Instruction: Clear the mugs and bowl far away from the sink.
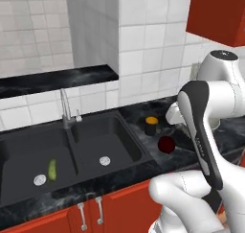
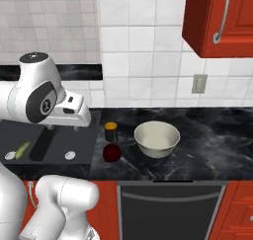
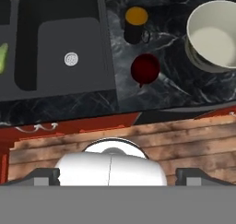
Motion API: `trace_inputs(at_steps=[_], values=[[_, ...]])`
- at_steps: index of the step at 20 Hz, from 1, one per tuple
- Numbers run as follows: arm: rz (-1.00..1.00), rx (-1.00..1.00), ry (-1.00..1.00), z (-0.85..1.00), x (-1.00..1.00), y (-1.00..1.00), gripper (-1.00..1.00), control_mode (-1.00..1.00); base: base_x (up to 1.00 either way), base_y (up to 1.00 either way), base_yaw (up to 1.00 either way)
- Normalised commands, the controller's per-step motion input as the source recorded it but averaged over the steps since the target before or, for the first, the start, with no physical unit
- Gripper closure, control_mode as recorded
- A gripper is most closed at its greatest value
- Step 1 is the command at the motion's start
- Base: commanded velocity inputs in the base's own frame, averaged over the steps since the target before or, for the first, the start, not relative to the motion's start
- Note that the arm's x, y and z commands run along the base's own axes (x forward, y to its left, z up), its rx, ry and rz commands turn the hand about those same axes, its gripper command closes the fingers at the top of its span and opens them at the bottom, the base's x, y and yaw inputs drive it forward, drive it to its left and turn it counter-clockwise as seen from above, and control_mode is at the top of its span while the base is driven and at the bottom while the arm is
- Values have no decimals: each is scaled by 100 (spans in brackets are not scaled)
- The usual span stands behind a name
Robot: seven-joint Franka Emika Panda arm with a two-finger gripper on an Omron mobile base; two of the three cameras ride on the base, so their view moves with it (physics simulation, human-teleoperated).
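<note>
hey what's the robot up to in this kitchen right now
The robot arm is poised above the counter with its gripper open and holding nothing. Just right of the black sink stand two mugs: a black mug with an orange-yellow inside and a dark red mug. The cream bowl sits further right. None has been picked up yet. A small green vegetable lies in the sink's left basin.
</note>
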Motion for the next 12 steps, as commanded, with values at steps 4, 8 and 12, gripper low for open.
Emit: trace_inputs(at_steps=[4,8,12], values=[[0,0,0,0,0,0,-100,100,0,-1,-25],[0,0,0,0,0,0,-100,100,5,0,-23],[0,0,0,0,0,0,-100,100,8,0,-19]])
